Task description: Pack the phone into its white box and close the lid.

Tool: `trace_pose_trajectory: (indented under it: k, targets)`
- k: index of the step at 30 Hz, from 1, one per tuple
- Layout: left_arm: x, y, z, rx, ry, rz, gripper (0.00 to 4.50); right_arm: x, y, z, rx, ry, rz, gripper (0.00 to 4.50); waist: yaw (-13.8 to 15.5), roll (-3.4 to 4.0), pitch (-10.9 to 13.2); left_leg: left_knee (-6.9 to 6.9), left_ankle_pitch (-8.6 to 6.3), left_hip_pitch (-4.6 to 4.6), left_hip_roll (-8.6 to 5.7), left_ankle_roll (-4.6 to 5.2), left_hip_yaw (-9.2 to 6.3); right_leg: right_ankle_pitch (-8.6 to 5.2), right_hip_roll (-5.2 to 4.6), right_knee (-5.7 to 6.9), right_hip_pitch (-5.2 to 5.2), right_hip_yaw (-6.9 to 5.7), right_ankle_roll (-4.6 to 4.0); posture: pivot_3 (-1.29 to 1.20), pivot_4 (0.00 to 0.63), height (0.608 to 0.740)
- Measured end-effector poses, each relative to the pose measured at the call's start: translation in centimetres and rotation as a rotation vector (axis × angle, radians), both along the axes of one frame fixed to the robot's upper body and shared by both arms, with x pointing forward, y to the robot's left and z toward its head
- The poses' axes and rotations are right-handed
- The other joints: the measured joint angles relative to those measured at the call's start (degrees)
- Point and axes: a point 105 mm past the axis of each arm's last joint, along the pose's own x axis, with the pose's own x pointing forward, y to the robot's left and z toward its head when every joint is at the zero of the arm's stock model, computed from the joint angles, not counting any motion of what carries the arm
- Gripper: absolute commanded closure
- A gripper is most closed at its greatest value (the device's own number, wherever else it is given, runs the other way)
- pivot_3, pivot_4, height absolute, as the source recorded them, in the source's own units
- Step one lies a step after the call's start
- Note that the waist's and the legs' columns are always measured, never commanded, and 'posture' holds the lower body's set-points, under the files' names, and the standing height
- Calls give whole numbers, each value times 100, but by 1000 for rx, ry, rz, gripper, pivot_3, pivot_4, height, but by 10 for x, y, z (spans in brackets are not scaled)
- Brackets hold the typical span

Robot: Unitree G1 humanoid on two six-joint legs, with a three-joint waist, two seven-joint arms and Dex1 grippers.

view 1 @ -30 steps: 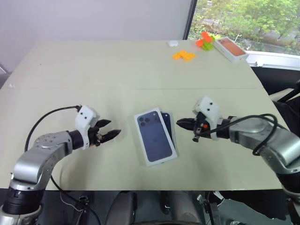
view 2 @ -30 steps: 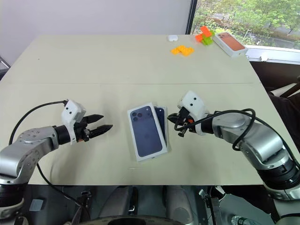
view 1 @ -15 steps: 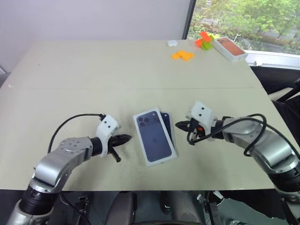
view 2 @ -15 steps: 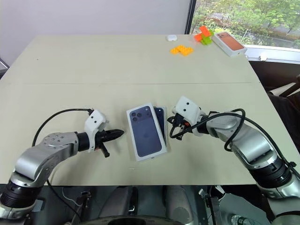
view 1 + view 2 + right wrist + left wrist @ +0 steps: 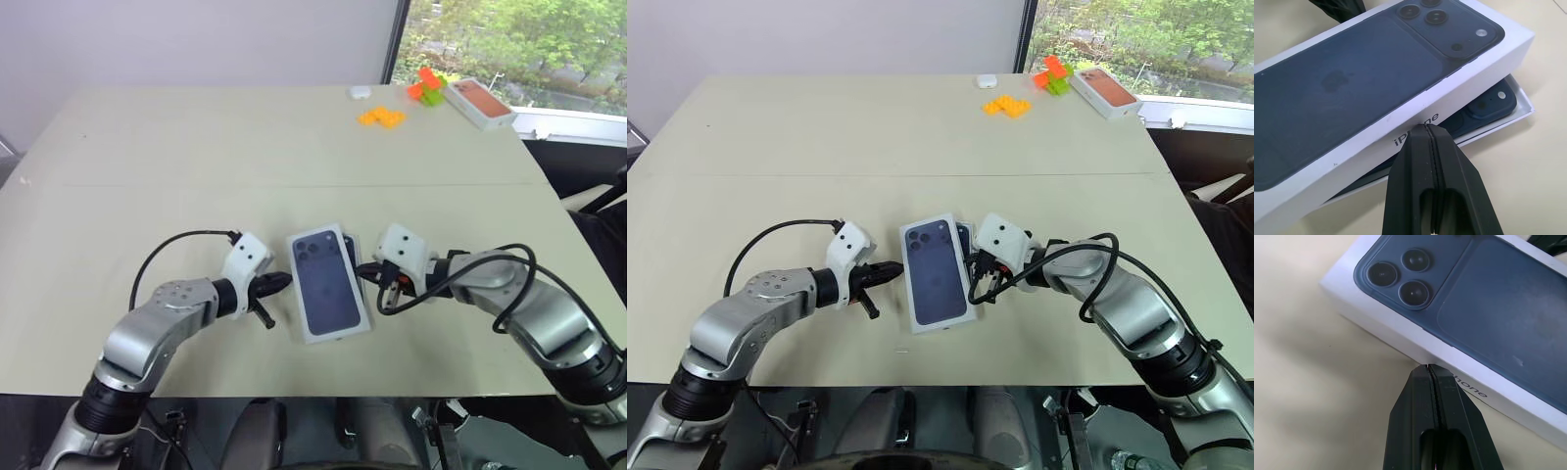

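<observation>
The lid [image 5: 328, 284], white with a dark blue phone printed on top, lies skewed over the white box [image 5: 1524, 99] near the table's front edge. One corner of the navy phone [image 5: 1484, 105] shows in the box under the lid's raised side. My left gripper [image 5: 282, 281] is shut, and its tips [image 5: 1428, 366] rest against the lid's left side wall. On the other side, the shut right gripper [image 5: 364, 272] has its tips [image 5: 1427, 126] against the lid's right wall, just above the exposed box rim.
Far back right on the table [image 5: 176, 147] are orange blocks [image 5: 382, 117], an orange and green block pile [image 5: 428, 86], a white box with an orange-red picture [image 5: 480, 101] and a small white object [image 5: 361, 91].
My left gripper closed and swung right up to the lid's left side. The right gripper, shut throughout, edged left against the lid's right side.
</observation>
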Motion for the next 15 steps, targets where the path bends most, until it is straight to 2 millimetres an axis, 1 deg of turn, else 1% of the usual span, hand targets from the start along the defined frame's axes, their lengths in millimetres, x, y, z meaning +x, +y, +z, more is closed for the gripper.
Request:
trace_pose_trajectory:
  k: [4,11,15]
  targets:
    - [5,-3,0,-18,-5,27,4455,1,-1,1,-1,-3,-12,4500,2,0,0,2,2,2,0,-3,-1,0,1,3,2,0,0,0,150,740]
    - [17,-9,9,-48,-43,56,4455,-1,-3,-3,-6,19,-23,4500,1,-1,0,2,2,1,-1,-4,-1,0,1,4,2,0,0,0,150,740]
    - [18,-14,14,-63,-59,47,4455,-2,-4,-4,-8,25,-27,4500,-3,-1,0,2,2,2,-1,-4,-1,0,0,5,2,0,0,0,150,740]
